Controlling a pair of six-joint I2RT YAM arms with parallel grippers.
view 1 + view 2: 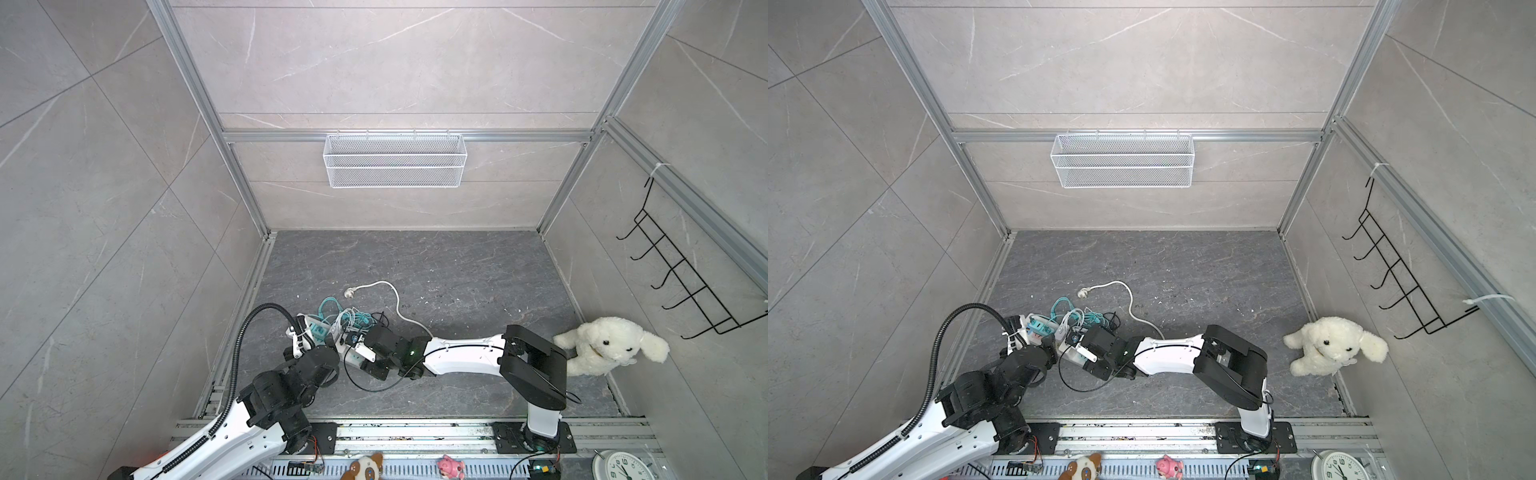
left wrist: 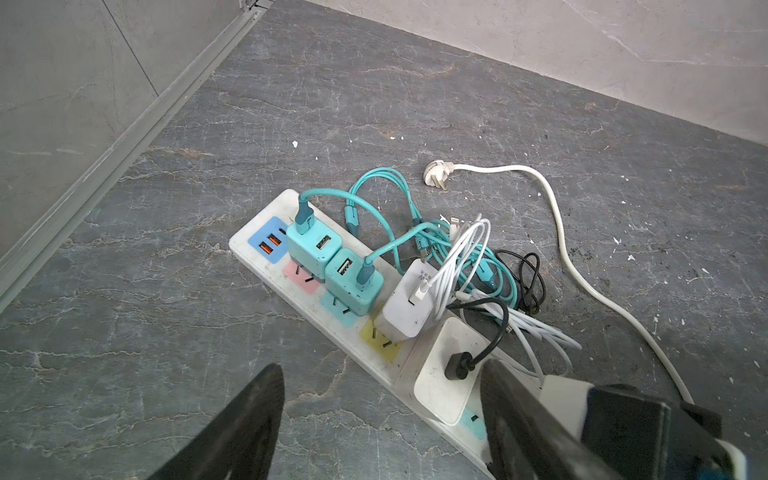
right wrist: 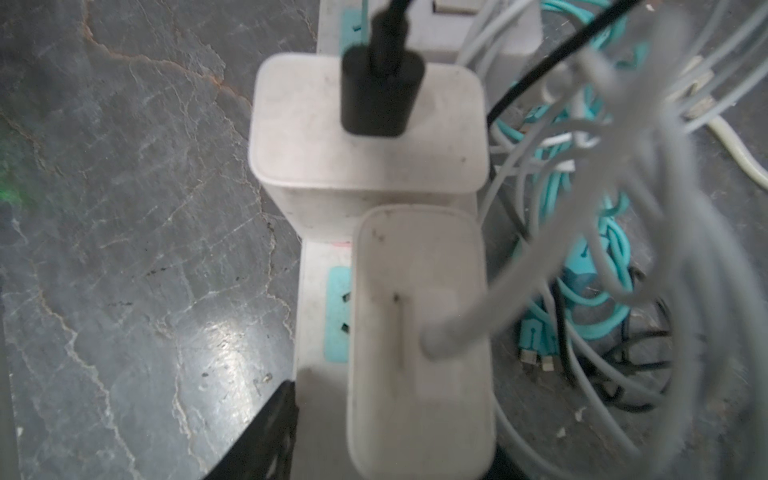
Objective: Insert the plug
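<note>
1. On the dark floor near the left wall lies a white power strip (image 2: 272, 205). Teal chargers (image 2: 316, 245) and white ones stand in it, and loose cables (image 2: 469, 266) are heaped beside it.
2. The plug (image 3: 419, 332), a white charger block with a grey lead, stands upright at the strip's near end beside a teal-marked socket. It looks seated, though its pins are hidden.
3. The right gripper (image 1: 353, 347) sits over the plug. The one finger (image 3: 270, 428) in its wrist view stands clear of the plug's side, so the jaws look parted and hold nothing.
4. The left gripper (image 2: 382, 365) is spread wide, with one finger over bare floor and one over the strip. It pinches nothing.
5. The step in hand, as I judge it, is letting go after the push-in.
6. The next move calls for drawing both arms straight up and away without snagging the looped cables. If the plug is not fully home, it needs one more press downward first.
</note>
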